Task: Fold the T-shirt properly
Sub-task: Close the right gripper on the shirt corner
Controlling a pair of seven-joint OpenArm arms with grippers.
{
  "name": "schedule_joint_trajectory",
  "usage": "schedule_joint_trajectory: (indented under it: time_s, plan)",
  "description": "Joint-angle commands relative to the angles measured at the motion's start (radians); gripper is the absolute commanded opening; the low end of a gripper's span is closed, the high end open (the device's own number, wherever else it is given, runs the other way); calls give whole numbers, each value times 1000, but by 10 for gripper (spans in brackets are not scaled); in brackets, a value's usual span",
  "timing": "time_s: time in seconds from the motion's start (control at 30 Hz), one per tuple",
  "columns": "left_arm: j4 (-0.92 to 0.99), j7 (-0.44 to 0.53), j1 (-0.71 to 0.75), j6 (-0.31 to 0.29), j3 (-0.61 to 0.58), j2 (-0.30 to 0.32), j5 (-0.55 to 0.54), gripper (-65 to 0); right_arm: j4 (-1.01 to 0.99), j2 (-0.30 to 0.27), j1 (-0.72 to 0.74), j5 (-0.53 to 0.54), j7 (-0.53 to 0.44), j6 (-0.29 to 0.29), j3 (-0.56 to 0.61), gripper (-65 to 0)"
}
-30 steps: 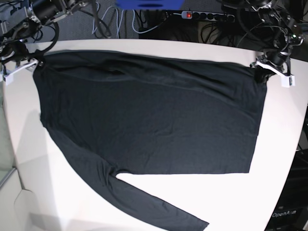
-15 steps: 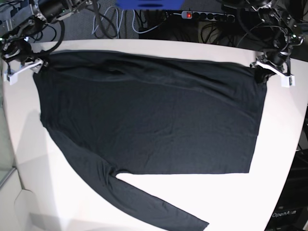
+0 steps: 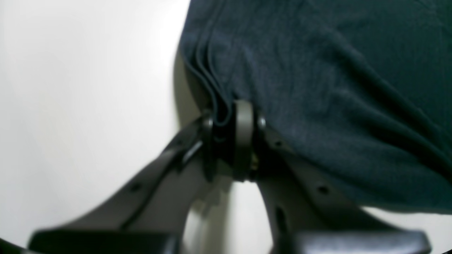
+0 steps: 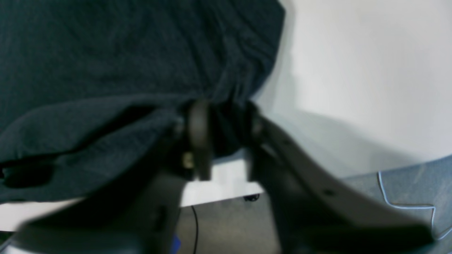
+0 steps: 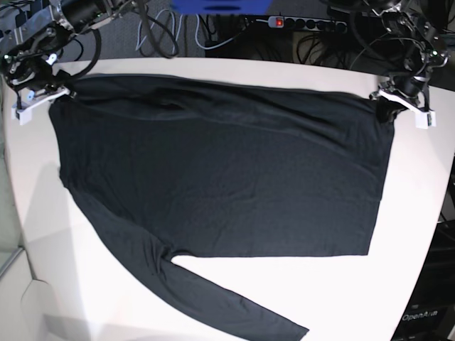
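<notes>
**Both my grippers pinched on the far corners of the shirt**

My left gripper is clamped narrow on a bunched fold at one far corner of the T-shirt. My right gripper has its jaws drawn in around gathered fabric at the opposite far corner. Between them the black shirt lies spread flat across the white table, one long sleeve trailing toward the near edge. Behind the table sits a power strip.

White table under bright light; behind it power strip, tangled cables, grey floor, possibly carpet.
</notes>
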State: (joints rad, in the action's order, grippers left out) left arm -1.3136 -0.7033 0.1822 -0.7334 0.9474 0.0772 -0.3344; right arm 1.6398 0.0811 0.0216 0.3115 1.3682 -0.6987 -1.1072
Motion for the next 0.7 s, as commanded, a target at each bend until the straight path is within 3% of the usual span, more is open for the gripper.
schedule_joint_trajectory:
  time_s: [0.0,0.1,0.47,0.67]
  plan:
    - [7,-94,18,35,0,2,103,-592,3,1,-1,-16,28,1,17,-585]
    - [3,-94,29,35,-1,2,103,-592,6,-7,-18,-16,28,1,77,-650]
    - [-2,-94,32,35,0,2,103,-592,9,-59,-70,-21,28,1,195,-649]
    - [-4,-94,44,35,0,2,103,-592,6,-111,-114,-22,-75,1,236,-648]
